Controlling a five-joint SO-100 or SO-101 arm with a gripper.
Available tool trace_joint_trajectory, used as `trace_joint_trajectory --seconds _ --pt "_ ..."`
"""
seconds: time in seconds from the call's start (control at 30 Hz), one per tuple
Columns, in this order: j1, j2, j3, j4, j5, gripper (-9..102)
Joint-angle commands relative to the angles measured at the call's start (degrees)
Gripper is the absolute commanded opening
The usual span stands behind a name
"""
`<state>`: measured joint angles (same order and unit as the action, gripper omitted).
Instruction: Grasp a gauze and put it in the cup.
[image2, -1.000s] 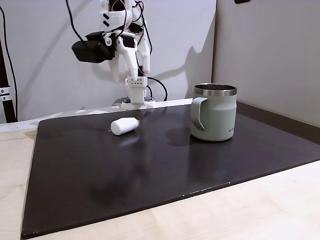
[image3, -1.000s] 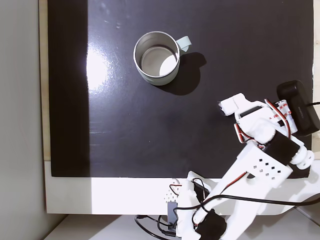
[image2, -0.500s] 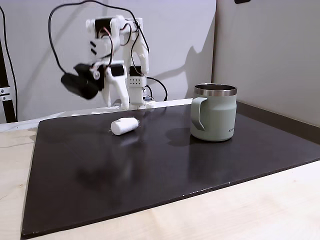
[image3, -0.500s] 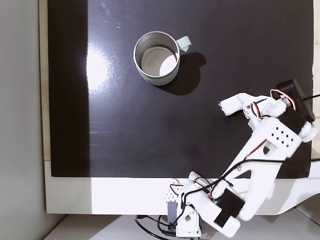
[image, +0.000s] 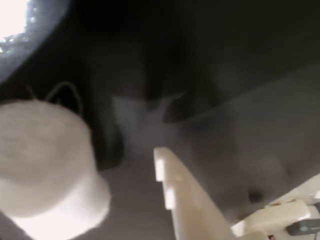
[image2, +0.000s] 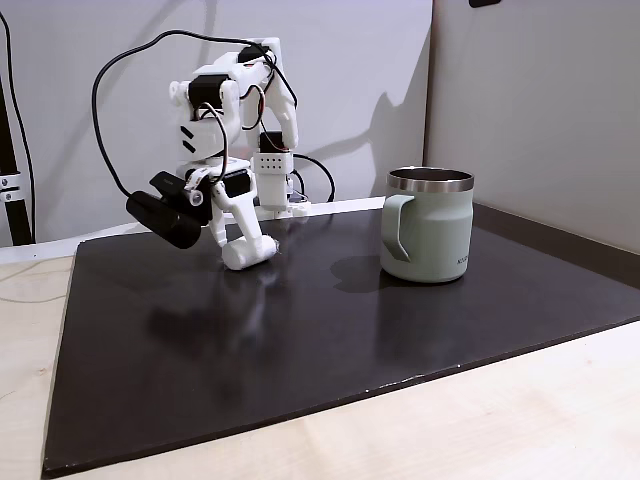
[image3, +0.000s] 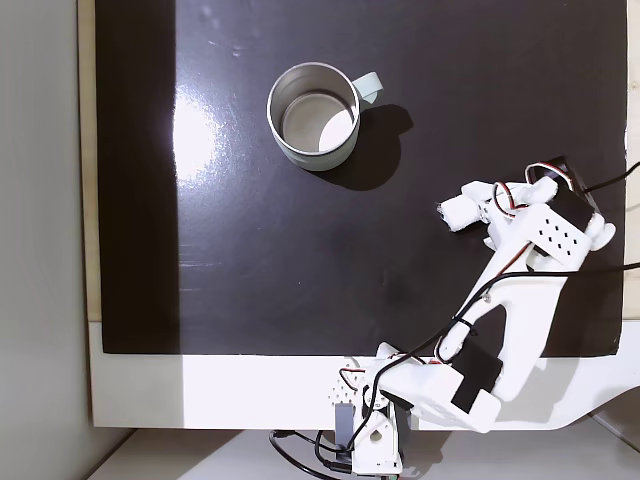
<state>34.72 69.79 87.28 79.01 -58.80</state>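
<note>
Claw (image2: 243, 243) parted, down at the gauze (image: 47, 165), one finger (image: 182, 192) just beside it

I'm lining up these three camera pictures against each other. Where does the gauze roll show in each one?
Wrist view: the gauze sits large and blurred at lower left, beside a white gripper finger.
A fixed view, from the side: left of centre on the dark mat, under the lowered arm.
A fixed view, from above: right of centre, at the arm's tip.
Shared landmark: the dark mat.
</note>
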Motion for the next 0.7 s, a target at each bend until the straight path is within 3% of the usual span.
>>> trace_joint_trajectory --seconds 0.0,0.23,0.3,0.4,0.67 --pt "-1.14 0.0 -3.34 -0.79 0.88 36" --pt "-1.58 -0.7 -3.08 -1.05 1.41 30" --pt "-1.58 -0.7 -3.08 -0.97 1.58 22" --pt "-1.85 -0.44 -3.16 -0.88 2.46 0" --pt "-2.11 0.0 -5.19 1.76 4.13 0"
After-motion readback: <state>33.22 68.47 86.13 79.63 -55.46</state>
